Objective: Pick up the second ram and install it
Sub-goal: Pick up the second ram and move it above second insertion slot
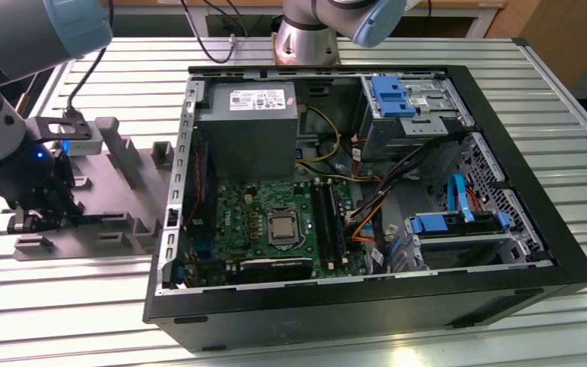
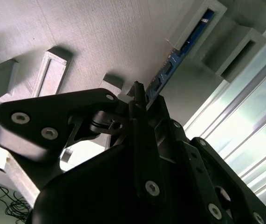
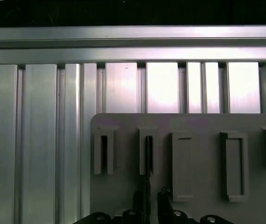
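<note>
The gripper (image 3: 150,199) is down at the grey fixture plate (image 3: 202,122), which lies on the ribbed aluminium worktop (image 3: 35,140) at the exterior view's left, beside the open computer case (image 1: 375,310). The jaws are drawn in narrow but not fully closed. They stand on either side of the second ram (image 2: 175,57), one on each flat face.

In the first wrist view the stick appears edge-on as a thin dark line. One jaw lies tight against it, and a slim strip of grey fixture shows between it and the other jaw. So the jaws bracket the ram without clamping it.

The ram stands on its long edge in the slot of a raised fixture block (image 3: 147,134), the second in a row of such blocks on the plate. In the second wrist view it runs away from the jaw tips as a blue-green strip with small dark chips, and its far end sits in another slotted block (image 2: 206,13). The jaws meet it near its middle.

The neighbouring block (image 3: 104,135) has a dark slot, and I cannot tell whether anything is in it.

In the exterior view the arm (image 1: 3,130) reaches down over the side of the fixture farthest from the case. The motherboard (image 1: 257,210) lies flat inside the case, with long black socket rails (image 1: 327,222) beside the processor socket, well apart from the gripper.
</note>
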Robot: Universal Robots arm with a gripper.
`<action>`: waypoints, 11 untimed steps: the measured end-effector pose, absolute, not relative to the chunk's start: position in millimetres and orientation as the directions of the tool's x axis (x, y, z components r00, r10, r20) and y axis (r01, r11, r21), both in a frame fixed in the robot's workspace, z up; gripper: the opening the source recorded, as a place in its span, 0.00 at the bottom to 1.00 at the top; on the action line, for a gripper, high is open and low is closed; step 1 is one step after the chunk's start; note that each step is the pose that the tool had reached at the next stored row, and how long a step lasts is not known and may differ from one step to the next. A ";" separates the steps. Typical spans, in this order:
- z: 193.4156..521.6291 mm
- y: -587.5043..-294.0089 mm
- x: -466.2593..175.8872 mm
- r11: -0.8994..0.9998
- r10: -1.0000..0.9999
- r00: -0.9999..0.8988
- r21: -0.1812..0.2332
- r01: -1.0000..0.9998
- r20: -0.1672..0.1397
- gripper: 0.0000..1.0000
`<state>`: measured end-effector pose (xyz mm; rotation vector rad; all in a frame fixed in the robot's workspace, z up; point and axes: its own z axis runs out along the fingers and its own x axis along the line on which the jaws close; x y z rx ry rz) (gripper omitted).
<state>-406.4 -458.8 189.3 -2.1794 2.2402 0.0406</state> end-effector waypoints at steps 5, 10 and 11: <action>189.0 -458.8 -406.4 0.027 -0.999 -0.028 0.007 -1.000 -0.030 0.27; 188.9 -458.8 -406.1 0.027 -0.999 -0.028 0.007 -1.000 -0.030 0.25; 189.0 -458.8 -406.1 0.027 -0.999 -0.028 0.007 -1.000 -0.030 0.18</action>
